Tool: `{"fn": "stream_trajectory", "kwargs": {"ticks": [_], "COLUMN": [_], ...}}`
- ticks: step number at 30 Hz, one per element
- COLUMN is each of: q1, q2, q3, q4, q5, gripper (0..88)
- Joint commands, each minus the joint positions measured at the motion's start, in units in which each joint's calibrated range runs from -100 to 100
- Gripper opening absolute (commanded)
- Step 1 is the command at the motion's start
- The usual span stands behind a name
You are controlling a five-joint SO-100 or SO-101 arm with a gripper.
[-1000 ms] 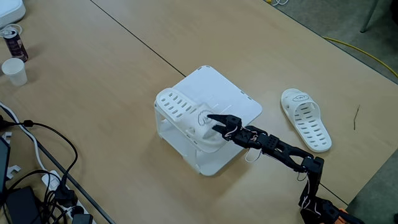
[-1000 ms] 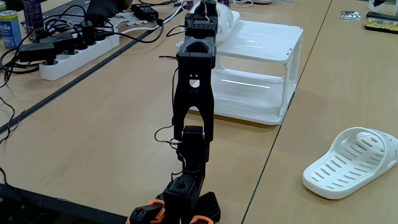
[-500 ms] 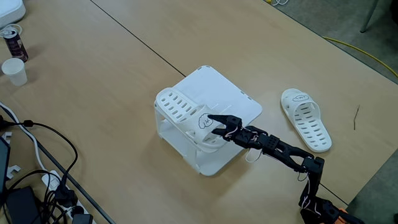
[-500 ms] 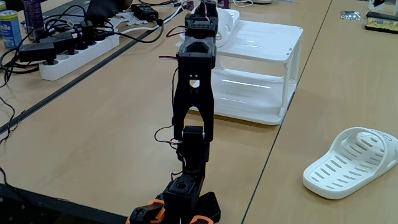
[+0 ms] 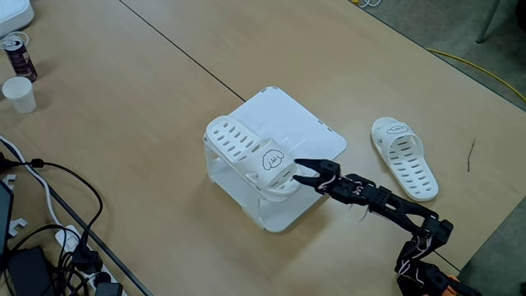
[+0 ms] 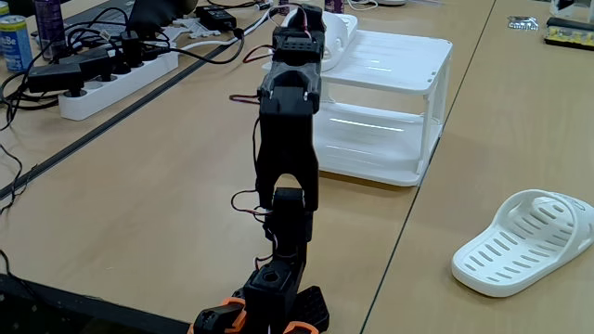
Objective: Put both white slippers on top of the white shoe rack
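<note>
One white slipper (image 5: pixel 246 152) lies on the near-left part of the white shoe rack (image 5: pixel 292 123), its cartoon face turned toward the arm. In a fixed view from behind the arm, that slipper (image 6: pixel 341 28) shows on the rack's top panel (image 6: pixel 394 54). My gripper (image 5: pixel 301 173) is open just right of this slipper's end, a small gap apart, with nothing between its fingers. The other white slipper (image 5: pixel 404 158) rests on the table right of the rack, and it lies near the arm's base at the lower right (image 6: pixel 529 239).
A paper cup (image 5: pixel 18 94) and a can (image 5: pixel 18 56) stand at the far left. Cables and plugs (image 5: pixel 57 247) crowd the lower left corner; a power strip (image 6: pixel 111 79) lies left of the arm. The table edge runs along the right.
The gripper has let go of the slipper on the rack and drawn back to the right, with the arm folding lower. The slipper stays on the rack.
</note>
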Motion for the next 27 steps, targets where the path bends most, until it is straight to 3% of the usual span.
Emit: {"fn": "stream_trajectory", "kwargs": {"ticks": [1,8,12,20,27], "q1": [4.18,31.48,42.99,57.22,64.29], "q2": [-10.43,-19.68,-20.02,-14.46,-1.25], "q3": [2.21,13.94,19.71,26.3,20.08], "q4": [-0.13,-0.22,-0.57,-1.17,-11.95], "q5": [0.42,0.42,0.42,0.42,0.42], "gripper": [23.7,24.2,24.2,23.6,18.5]}}
